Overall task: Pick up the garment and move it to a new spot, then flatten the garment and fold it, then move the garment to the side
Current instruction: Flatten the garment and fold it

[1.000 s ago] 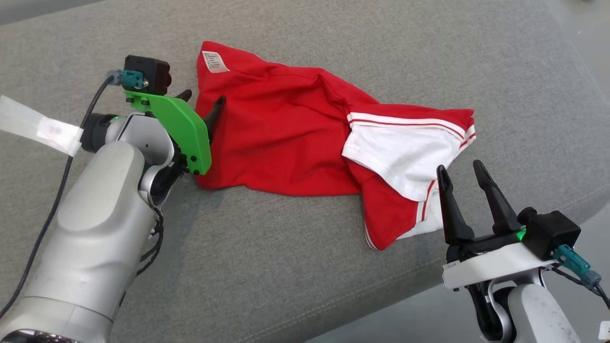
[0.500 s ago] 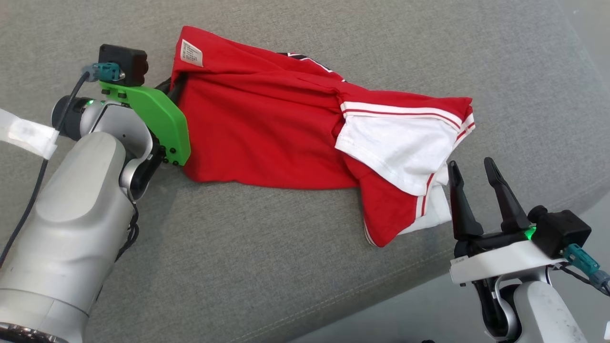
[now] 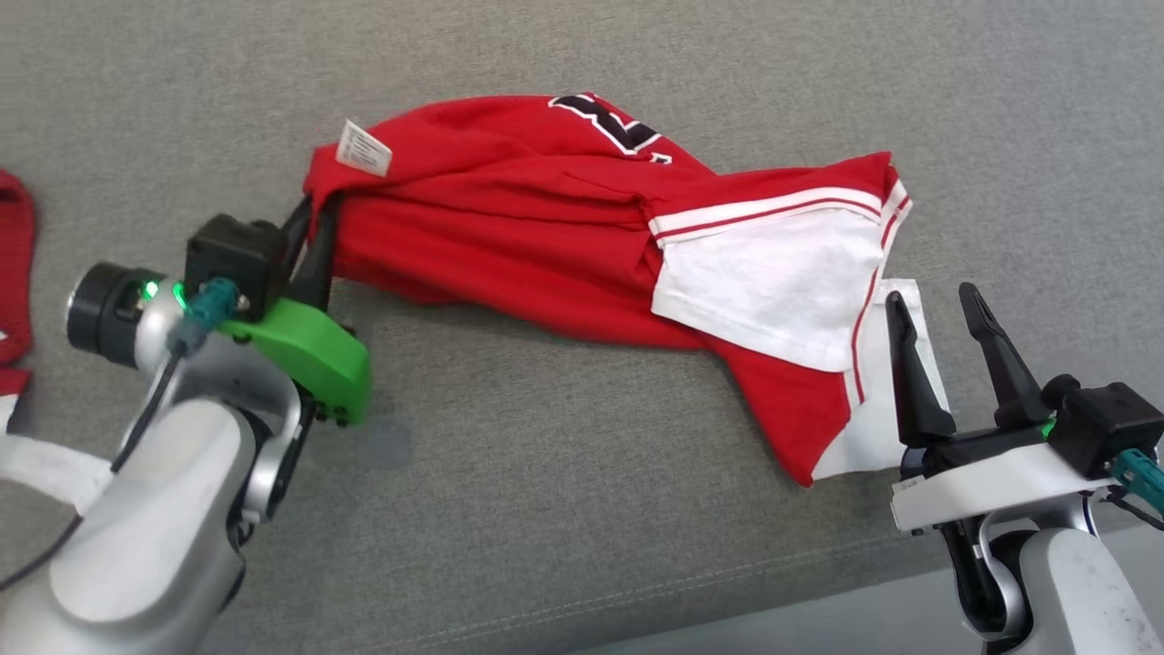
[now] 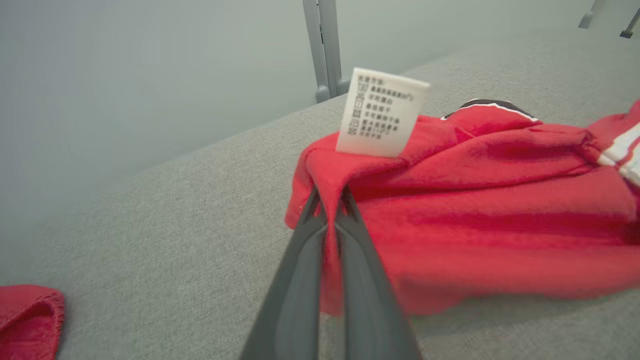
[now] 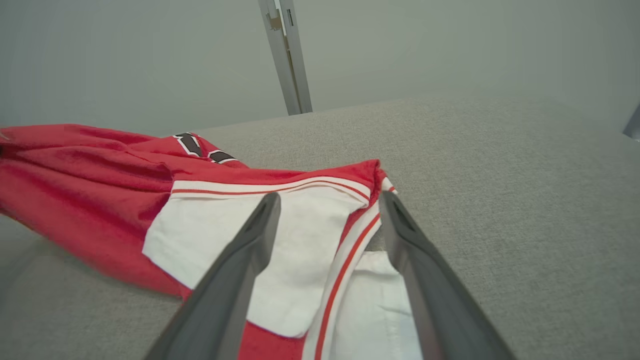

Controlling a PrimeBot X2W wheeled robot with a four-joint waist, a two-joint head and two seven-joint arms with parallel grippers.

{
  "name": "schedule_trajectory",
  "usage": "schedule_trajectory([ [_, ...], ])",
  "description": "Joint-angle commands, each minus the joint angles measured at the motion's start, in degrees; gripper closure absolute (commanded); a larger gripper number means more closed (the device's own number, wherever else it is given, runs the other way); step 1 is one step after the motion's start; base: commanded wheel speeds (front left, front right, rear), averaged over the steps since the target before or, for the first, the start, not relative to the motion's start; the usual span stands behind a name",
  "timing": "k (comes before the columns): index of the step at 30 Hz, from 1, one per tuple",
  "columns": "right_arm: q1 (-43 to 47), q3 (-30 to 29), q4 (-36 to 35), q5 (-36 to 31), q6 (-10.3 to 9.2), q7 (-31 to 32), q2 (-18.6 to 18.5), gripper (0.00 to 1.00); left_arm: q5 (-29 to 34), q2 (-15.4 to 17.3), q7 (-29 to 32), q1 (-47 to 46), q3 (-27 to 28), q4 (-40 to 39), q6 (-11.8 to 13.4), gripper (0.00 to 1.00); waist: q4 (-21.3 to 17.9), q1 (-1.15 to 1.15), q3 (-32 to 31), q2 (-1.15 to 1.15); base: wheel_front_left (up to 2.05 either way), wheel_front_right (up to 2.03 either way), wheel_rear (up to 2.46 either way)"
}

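Garment (image 3: pixel 509 227) on cushion (image 3: pixel 546 473), red cloth (image 3: pixel 18 227) far left

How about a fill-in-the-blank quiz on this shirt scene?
The left gripper is ____ on the red shirt.
The right gripper is ____, holding nothing.
The shirt's white label sits nearest the ____ gripper.
Missing words: shut; open; left.

Red garment (image 3: pixel 509 227), white sleeve panels, crumpled across grey cushion, label corner lifted.
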Motion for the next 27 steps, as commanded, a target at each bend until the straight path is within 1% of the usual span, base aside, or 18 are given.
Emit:
schedule_trajectory([
  [1,0.38,-0.38,-0.74,-0.35,-0.07,0.67,-0.48,0.0,1.21,1.06,0.67,3.77,-0.69,-4.68,2.45,1.0,3.58,0.0,-0.89,0.0,0.0,0.0,0.0],
  [3,0.46,-0.72,-1.46,-0.4,-0.07,1.3,-0.63,0.0,1.78,1.19,1.64,7.41,-2.03,-9.26,4.26,1.0,4.42,0.0,-0.87,0.0,0.0,0.0,0.0],
  [5,0.62,-0.9,-1.97,-0.42,-0.07,1.97,-0.85,0.0,2.07,1.02,2.52,10.64,-3.43,-12.23,5.71,1.0,5.14,0.0,-0.99,0.0,0.0,0.0,0.0],
  [6,0.62,-0.9,-1.97,-0.42,-0.07,1.97,-0.85,0.0,2.07,1.02,2.52,10.64,-3.43,-12.23,5.71,1.0,5.14,0.0,-0.99,0.0,0.0,0.0,0.0],
  [9,1.05,-1.21,-2.6,-0.45,-0.07,2.88,-1.16,0.0,2.17,0.14,3.02,14.4,-5.51,-14.36,6.9,1.0,6.06,0.0,-1.33,0.0,0.0,0.0,0.0],
  [12,1.25,-1.34,-3.08,-0.35,-0.07,3.6,-1.31,0.0,1.89,-1.02,2.91,17.16,-7.46,-14.08,7.24,1.0,6.7,0.0,-1.89,0.0,0.0,0.0,0.0],
  [15,1.47,-1.55,-3.54,-0.29,-0.07,4.21,-1.47,0.0,2.3,-2.53,2.53,18.56,-9.5,-12.29,7.01,1.0,7.38,0.0,-2.58,0.0,0.0,0.0,0.0],
  [17,1.52,-1.62,-3.92,-0.23,-0.07,4.69,-1.63,0.0,1.49,-4.06,2.22,19.45,-10.79,-10.63,6.33,1.0,7.74,0.0,-2.88,0.0,0.0,0.0,0.0],
  [18,1.68,-1.76,-4.05,-0.21,-0.07,4.89,-1.69,0.0,1.53,-4.66,1.97,19.44,-11.21,-9.62,6.03,0.91,7.93,0.0,-3.06,0.0,0.0,0.0,0.0],
  [19,1.84,-1.84,-4.16,-0.18,-0.07,5.06,-1.77,0.0,1.23,-5.38,1.65,19.55,-11.46,-8.47,5.91,0.36,8.07,0.0,-3.22,0.0,0.0,0.0,0.0],
  [20,2.0,-1.97,-4.35,-0.17,-0.08,5.34,-1.84,0.0,1.01,-5.95,1.28,19.69,-11.75,-7.7,5.73,0.0,8.23,0.0,-3.39,0.0,0.0,0.0,0.0],
  [24,2.71,-2.74,-4.94,-0.22,-0.08,6.11,-2.04,0.0,0.06,-8.25,-1.99,20.54,-11.38,-6.28,5.85,0.0,9.06,0.0,-4.23,0.0,0.0,0.0,0.0],
  [27,3.16,-3.23,-5.57,-0.54,-0.07,6.66,-2.02,0.0,-0.77,-8.56,-3.95,21.24,-10.35,-6.75,6.28,0.0,9.57,0.0,-4.82,0.0,0.0,0.0,0.0],
])
